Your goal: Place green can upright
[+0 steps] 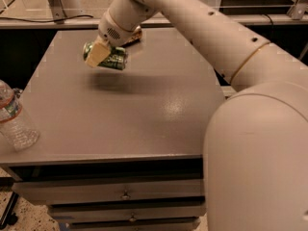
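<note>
The green can (pixel 114 59) lies on its side in the air, a little above the far left part of the grey table (pixel 144 114); its shadow falls on the tabletop below it. My gripper (pixel 103 58) is shut on the can, reaching down from the big cream arm (pixel 192 28). One cream fingertip (pixel 96 57) covers the can's near side. The other finger is hidden behind the can.
A clear plastic bottle (pixel 13 119) with an orange-banded label stands at the table's left front edge. An orange-copper can (pixel 135 34) shows partly behind my wrist at the back. Drawers (pixel 125 194) sit under the tabletop. My arm's bulk fills the right side.
</note>
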`<control>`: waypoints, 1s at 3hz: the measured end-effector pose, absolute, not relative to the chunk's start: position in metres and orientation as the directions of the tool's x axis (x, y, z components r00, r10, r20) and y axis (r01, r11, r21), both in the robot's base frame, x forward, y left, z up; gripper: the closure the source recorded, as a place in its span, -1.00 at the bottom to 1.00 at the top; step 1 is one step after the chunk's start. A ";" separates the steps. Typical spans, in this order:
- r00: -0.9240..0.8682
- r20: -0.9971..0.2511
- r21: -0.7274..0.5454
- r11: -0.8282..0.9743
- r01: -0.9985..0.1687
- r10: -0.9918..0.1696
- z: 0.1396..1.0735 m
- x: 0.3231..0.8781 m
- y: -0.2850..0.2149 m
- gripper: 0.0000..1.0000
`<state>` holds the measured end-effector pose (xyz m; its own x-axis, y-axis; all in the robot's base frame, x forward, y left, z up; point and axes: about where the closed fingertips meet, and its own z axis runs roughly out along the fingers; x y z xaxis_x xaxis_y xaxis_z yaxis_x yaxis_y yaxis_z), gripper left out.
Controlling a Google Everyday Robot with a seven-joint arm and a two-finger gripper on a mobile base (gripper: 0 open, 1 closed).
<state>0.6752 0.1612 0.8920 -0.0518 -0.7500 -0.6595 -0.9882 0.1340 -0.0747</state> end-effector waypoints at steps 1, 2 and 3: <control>-0.094 -0.821 -0.012 0.181 -0.983 -0.563 0.933 0.671 0.140 1.00; -0.117 -0.932 0.050 0.199 -0.979 -0.344 0.955 0.653 0.124 1.00; -0.129 -0.978 0.092 0.218 -0.972 -0.163 0.956 0.633 0.104 1.00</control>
